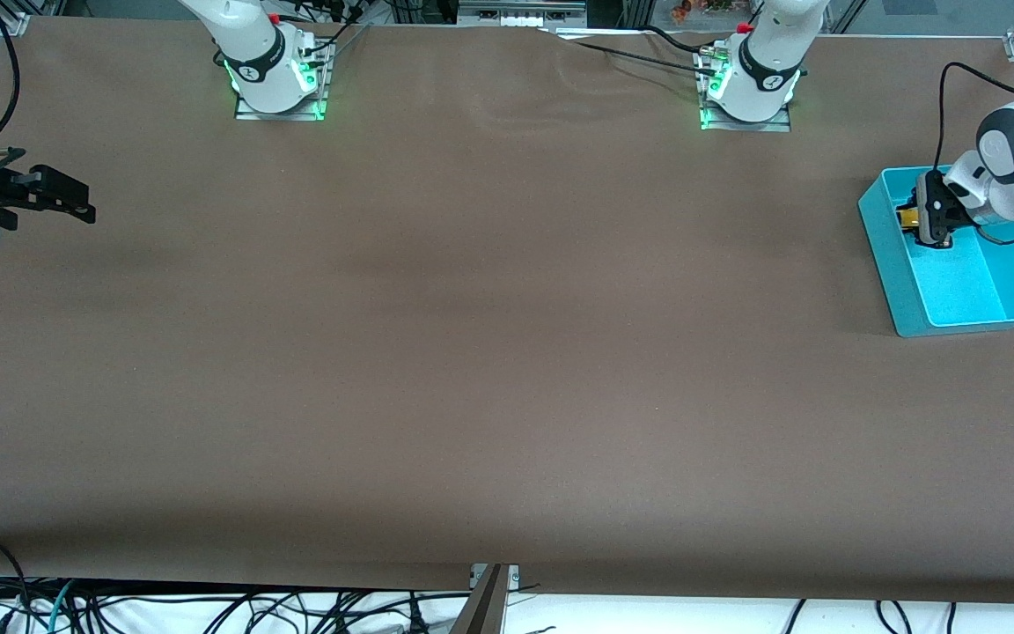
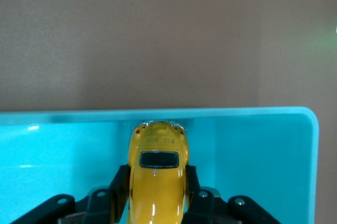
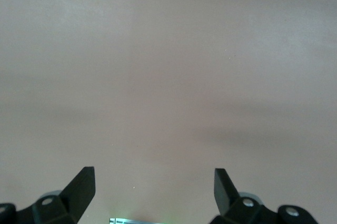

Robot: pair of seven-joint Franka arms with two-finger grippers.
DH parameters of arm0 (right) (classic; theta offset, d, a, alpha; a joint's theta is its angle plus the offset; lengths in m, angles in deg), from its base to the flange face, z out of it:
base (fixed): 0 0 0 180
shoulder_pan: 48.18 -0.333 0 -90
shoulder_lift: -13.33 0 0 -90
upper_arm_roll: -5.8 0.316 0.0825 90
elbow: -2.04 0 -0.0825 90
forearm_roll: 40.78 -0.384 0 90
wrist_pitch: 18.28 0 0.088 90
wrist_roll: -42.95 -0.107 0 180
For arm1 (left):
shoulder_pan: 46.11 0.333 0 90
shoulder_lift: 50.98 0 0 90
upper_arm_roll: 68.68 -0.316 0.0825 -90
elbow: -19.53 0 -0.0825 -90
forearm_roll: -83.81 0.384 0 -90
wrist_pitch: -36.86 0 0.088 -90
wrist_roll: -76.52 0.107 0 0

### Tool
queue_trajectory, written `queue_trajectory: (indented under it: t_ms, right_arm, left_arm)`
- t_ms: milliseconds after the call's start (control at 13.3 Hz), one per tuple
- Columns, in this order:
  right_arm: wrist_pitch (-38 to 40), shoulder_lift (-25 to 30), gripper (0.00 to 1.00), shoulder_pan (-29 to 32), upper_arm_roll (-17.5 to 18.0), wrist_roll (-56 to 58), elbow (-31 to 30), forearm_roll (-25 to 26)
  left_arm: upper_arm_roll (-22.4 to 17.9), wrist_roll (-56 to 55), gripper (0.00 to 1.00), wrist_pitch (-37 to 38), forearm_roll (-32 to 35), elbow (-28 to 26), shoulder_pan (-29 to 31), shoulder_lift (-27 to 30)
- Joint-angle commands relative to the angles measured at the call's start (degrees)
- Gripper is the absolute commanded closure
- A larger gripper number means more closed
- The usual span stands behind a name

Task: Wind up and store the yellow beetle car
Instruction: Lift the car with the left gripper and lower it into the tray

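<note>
The yellow beetle car (image 2: 157, 174) is pinched between the two black fingers of my left gripper (image 2: 157, 184), which is shut on its sides. In the front view the yellow beetle car (image 1: 910, 217) and left gripper (image 1: 928, 216) hang inside the blue bin (image 1: 965, 282) at the left arm's end of the table. The car's tail points at the bin's wall (image 2: 158, 114); whether its wheels touch the bin floor cannot be told. My right gripper (image 3: 155, 184) is open over bare brown table, and shows at the right arm's end (image 1: 49, 198).
The brown table cover (image 1: 489, 335) spreads between the arms. Both arm bases (image 1: 274, 75) (image 1: 749, 88) stand along the edge farthest from the front camera. Cables lie off the nearest table edge (image 1: 296, 612).
</note>
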Motion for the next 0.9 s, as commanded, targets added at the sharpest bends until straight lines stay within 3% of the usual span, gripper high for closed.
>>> queue_trajectory:
  t_ms: [0,75,451,676,826]
  right_arm:
    - [0.15,0.23,0.0,0.31,0.08,-0.11,0.31,-0.52]
    - [0.07,0.23,0.0,0.31,0.08,-0.19,0.31,-0.52]
    - [0.07,-0.03,0.0,0.4,0.08,0.16,0.31,-0.61]
    - [0.07,-0.03,0.0,0.48,0.08,0.33,0.31,-0.61]
    - [0.07,-0.03,0.0,0.48,0.08,0.33,0.31,-0.61]
  left_arm:
    - [0.59,0.06,0.27,-0.67,1.39,-0.65,1.76,0.86]
    - [0.41,0.14,0.0,-0.67,1.39,-0.56,2.21,0.95]
    - [0.32,-1.6,0.0,-0.93,0.69,0.92,1.51,1.65]
    - [0.5,-6.35,0.0,-0.76,0.42,7.58,-2.61,4.72]
    - [0.67,-6.36,0.0,3.43,0.25,12.95,-5.6,5.43]
